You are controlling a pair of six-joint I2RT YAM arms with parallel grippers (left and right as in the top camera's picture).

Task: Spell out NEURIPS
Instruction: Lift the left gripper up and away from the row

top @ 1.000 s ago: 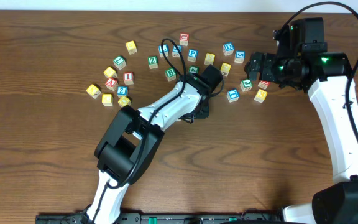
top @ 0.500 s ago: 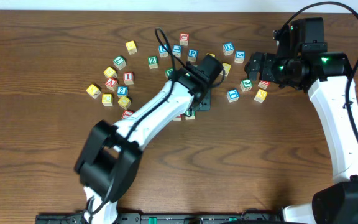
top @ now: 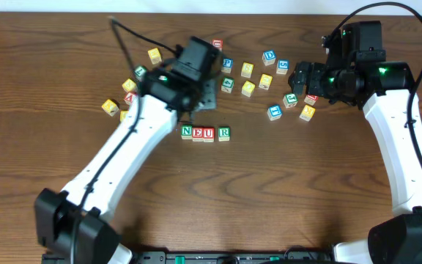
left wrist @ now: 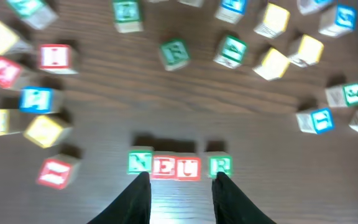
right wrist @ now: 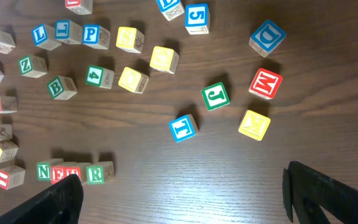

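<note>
Wooden cubes (top: 269, 56) lay strewn over the far half of the dark desk (top: 306, 191), and nearer to me than that scatter stood the word so far: N (top: 187, 132), E (top: 198, 133) and U (top: 208, 133) touching in a line, with R (top: 224, 133) just to their right across a slight gap. A second earlier the left arm (top: 123, 158) had lain across that very spot and hidden it. It had since moved up and away toward the far scatter, leaving all four letters uncovered. I took that to mean the R was down and let go, so four of the seven letters were placed and I, P and S were still to come. A red I (left wrist: 56, 57) sat among the cubes at the far left, and a blue P (right wrist: 91, 34) lay in the far scatter. A yellow S lay just right of the P. The left hand (left wrist: 181, 179) hung above the row, its two dark fingers (left wrist: 138, 196) a modest way apart with only bare wood and the letters showing between them. It gripped nothing and touched nothing. The right hand (right wrist: 182, 177) waited over the right-hand cluster with its jaws spread as wide as they go, likewise empty. To my eye, the R might want nudging left to close the gap.
</note>
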